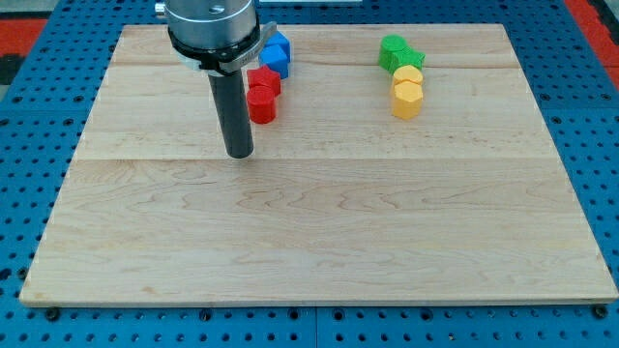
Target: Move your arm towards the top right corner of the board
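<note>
My tip point(239, 153) rests on the wooden board point(319, 242), left of centre in the upper half. Just to its upper right stand two red blocks: a red cylinder point(261, 105) and a second red block point(265, 80) above it. Blue blocks point(277, 53) sit above those, partly behind the arm's body. The tip is apart from the red cylinder, a short way to its lower left. Toward the view's upper right are a green block point(395, 52), a yellow block point(409, 75) and a yellow hexagonal block point(407, 98) in a column.
The board lies on a blue pegboard table point(600, 145). The arm's metal flange point(213, 29) hangs over the board's top edge, hiding part of the blue blocks.
</note>
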